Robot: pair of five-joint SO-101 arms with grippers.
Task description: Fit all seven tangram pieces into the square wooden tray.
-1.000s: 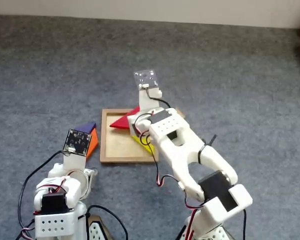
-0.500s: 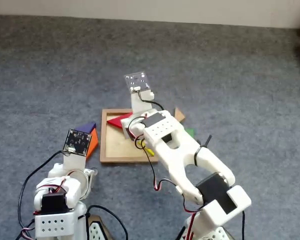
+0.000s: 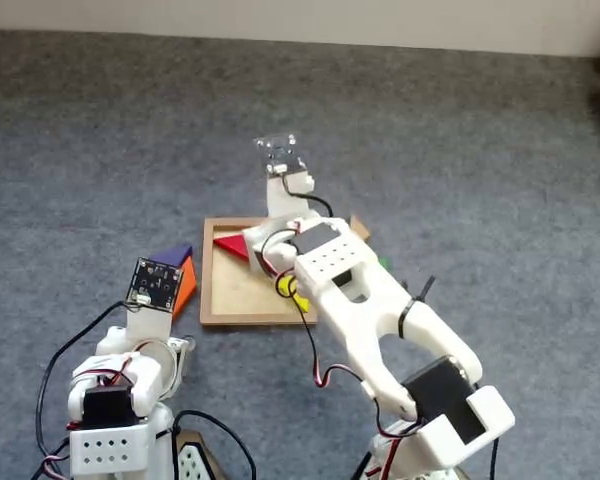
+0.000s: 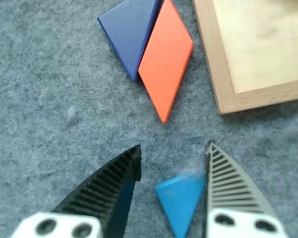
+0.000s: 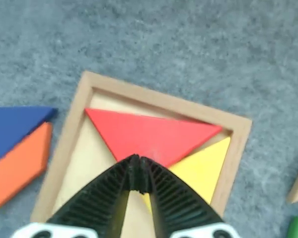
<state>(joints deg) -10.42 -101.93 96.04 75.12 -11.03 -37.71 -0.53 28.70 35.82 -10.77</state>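
Floor: Logging a shift over the last second: red triangle (image 5: pixel 149 131) off the far rim of the square wooden tray (image 5: pixel 64 153) and down flat inside, long edge along that rim. Logging the right arm (image 3: pixel 370 310) as shifted slightly over the tray and partly back.

Desk: Right gripper (image 5: pixel 138 161)?

Floor: Pinched together, tips meeting, nothing between them. Poised over the red triangle's point, near the tray's middle. Contact with the piece not determinable.

Desk: Left gripper (image 4: pixel 173 148)?

Floor: Spread wide, gripping nothing. Parked low over the grey carpet (image 4: pixel 49 99), outside the tray's near corner, same place as a second ago. Noting a light blue triangle (image 4: pixel 181 198) on the carpet between the fingers, close against the one nearer the tray.

Desk: Anything else inside the tray?

Floor: Only a yellow triangle (image 5: pixel 201 166), edge to edge with the red one, on the tray's side away from the left gripper.

Desk: And outside?

Floor: Dark blue triangle (image 4: pixel 131 29) and orange parallelogram (image 4: pixel 165 54), edge to edge, the orange one just beside the tray's rim, apart from it. Beyond the opposite rim, a tan piece (image 3: pixel 360 228) near the far corner and a green piece (image 3: pixel 384 263), both clear of the tray.
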